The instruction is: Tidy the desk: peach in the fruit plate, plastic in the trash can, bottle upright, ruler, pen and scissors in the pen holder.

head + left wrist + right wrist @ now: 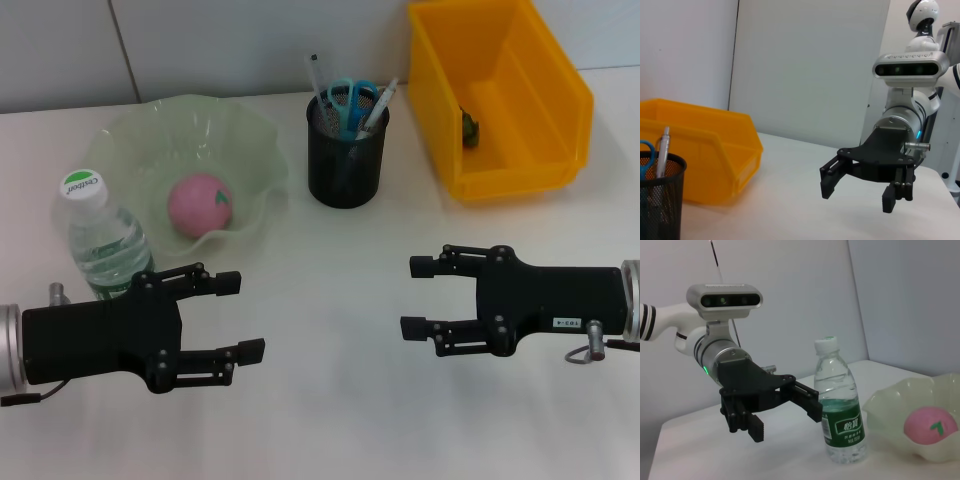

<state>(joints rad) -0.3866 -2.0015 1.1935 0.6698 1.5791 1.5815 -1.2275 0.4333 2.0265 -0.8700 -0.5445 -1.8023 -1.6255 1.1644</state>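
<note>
Both tools (252,317) (412,297) open, bottle (103,238) upright

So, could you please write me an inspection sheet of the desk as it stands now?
Surface: white table, bare in the middle.
Job's things: peach in fruit plate; bottle upright; scissors and pens in pen holder; a dark item in the yellow bin.
Clutter: nothing seen.
Grippers: left gripper and right gripper open, empty, over the table.
Cables: thin wire at right wrist.
Surroundings: pale wall panels.

Peach (200,204) in plate (130,135); bottle (103,240) upright; scissors (352,104) in holder (345,165).
</note>
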